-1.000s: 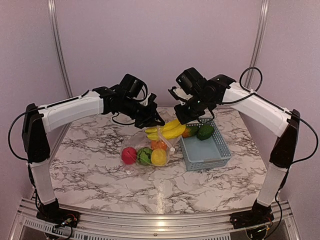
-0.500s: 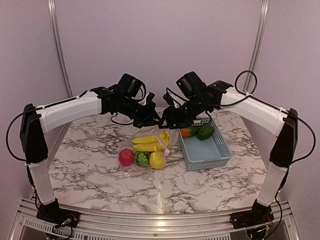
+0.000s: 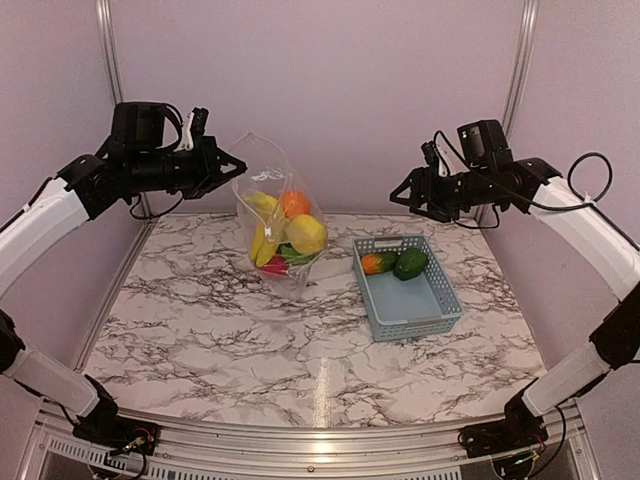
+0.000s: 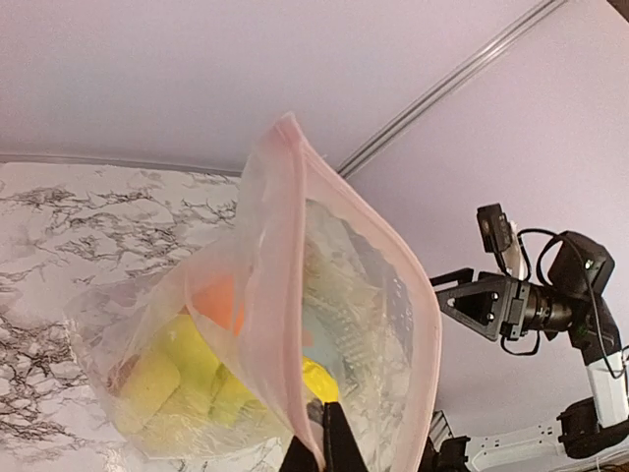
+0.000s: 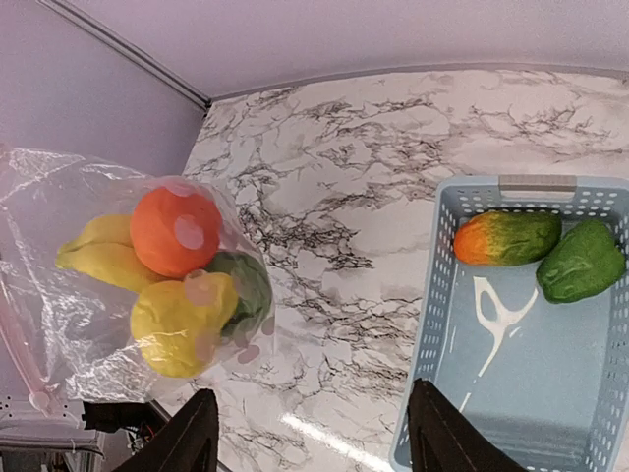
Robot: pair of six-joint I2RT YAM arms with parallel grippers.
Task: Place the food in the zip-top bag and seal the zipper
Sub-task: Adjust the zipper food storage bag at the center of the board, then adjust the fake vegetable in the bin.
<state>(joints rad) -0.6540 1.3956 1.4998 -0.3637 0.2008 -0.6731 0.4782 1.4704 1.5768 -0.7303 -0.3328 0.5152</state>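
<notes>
The zip-top bag (image 3: 275,215) hangs in the air above the back of the table. My left gripper (image 3: 225,165) is shut on its top edge, pinching one lip (image 4: 319,433). The pink zipper (image 4: 284,348) runs along the mouth, and its two lips stand apart. Inside the bag are a banana (image 5: 98,258), an orange (image 5: 175,231), a lemon (image 5: 182,324) and a green piece (image 5: 248,285). My right gripper (image 3: 405,192) is open and holds nothing. It hovers well right of the bag, above the basket (image 5: 314,438).
A grey-blue slotted basket (image 3: 420,305) sits right of centre on the marble table (image 3: 220,330). It holds an orange-and-green fruit (image 3: 378,262) and a green pepper (image 3: 410,263). Walls and metal posts close in the back.
The left gripper has lifted the bag off the table, up and to the left. The right gripper has opened, dropped the banana into the bag and pulled back to the right.
</notes>
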